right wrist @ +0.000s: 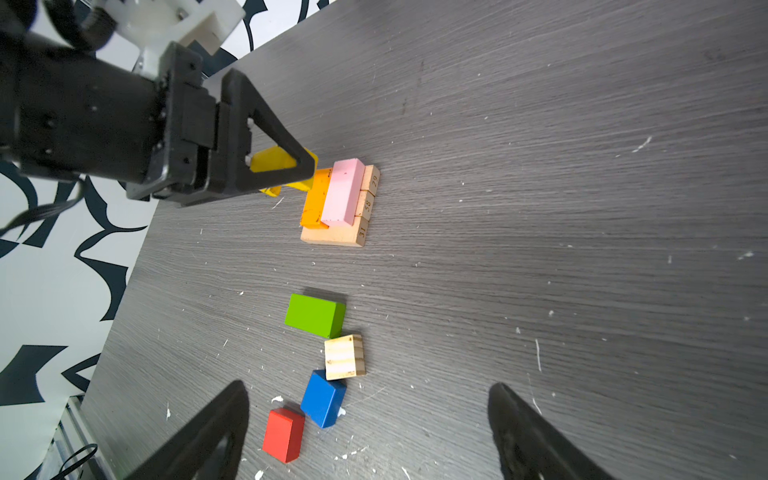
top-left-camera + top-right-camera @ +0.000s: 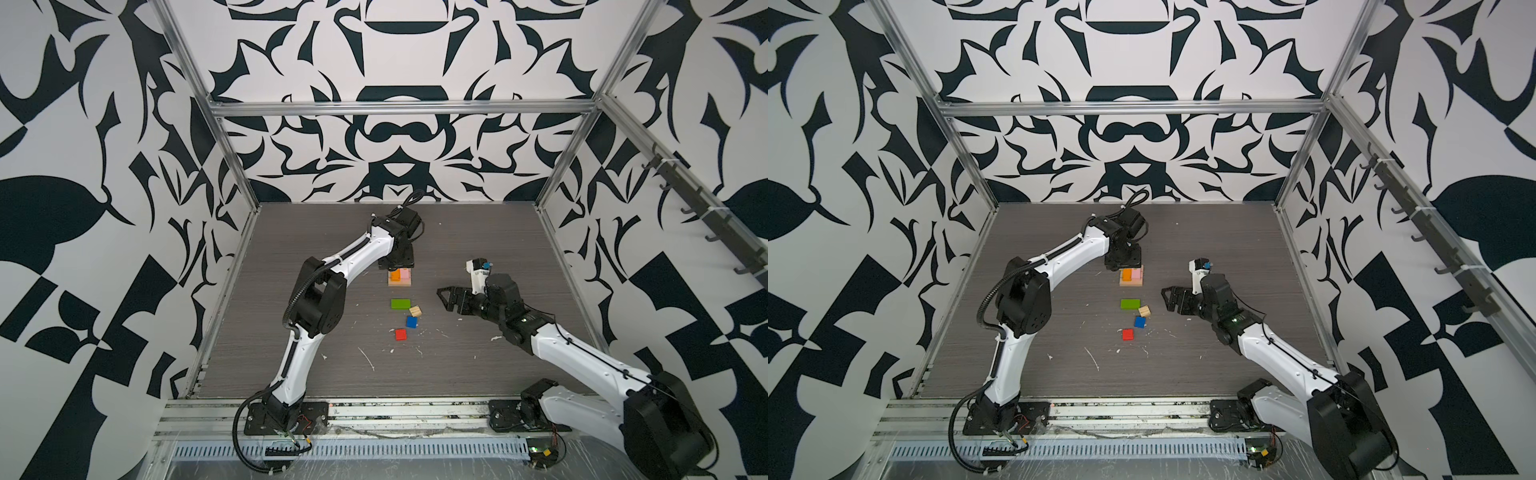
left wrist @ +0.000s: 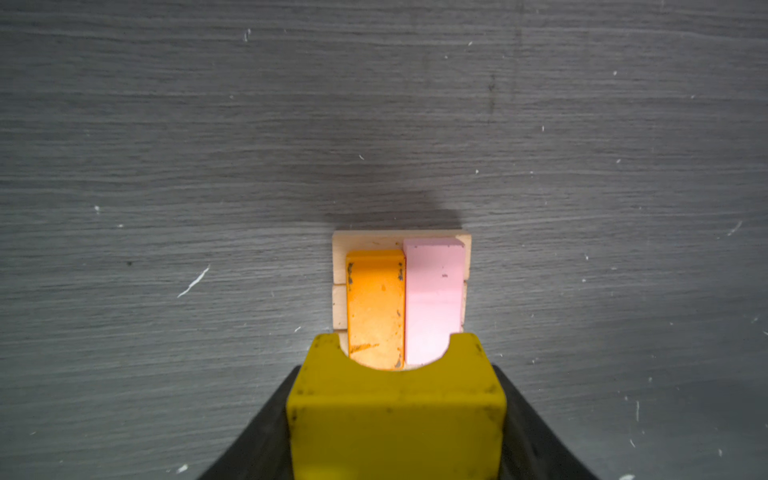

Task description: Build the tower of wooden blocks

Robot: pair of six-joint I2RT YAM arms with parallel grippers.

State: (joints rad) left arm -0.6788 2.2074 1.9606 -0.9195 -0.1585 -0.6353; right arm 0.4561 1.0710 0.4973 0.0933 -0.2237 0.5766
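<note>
1. Near the middle of the bench, a little toward its far edge, stands the tower [image 2: 400,281], two layers high so far.
2. Likely trouble: the yellow block [image 3: 395,415] has a curved notch cut in one side, so it bears on less surface. Released off level or off centre, it could tip or slide off. A sideways nudge on landing could also push the orange block [image 3: 376,307] and pink block [image 3: 434,299] apart.
3. Its look: three tan bars [image 1: 332,237] lie side by side as a square base. Orange and pink lie across them, touching along their length, with the pink end set further out than the orange one, so the layer is slightly staggered. The orange paint is chipped.
4. Over the tower's far end, the left gripper [image 2: 400,262] is clamped on the yellow block. Whether yellow already touches orange I cannot tell.
5. Toward the near edge lie the green block [image 2: 400,304], plain cube [image 2: 415,311], blue square [image 2: 411,322] and red square [image 2: 400,334], close together.
6. Beyond them, toward the right edge, the right gripper [image 2: 444,300] hovers with jaws wide and empty
</note>
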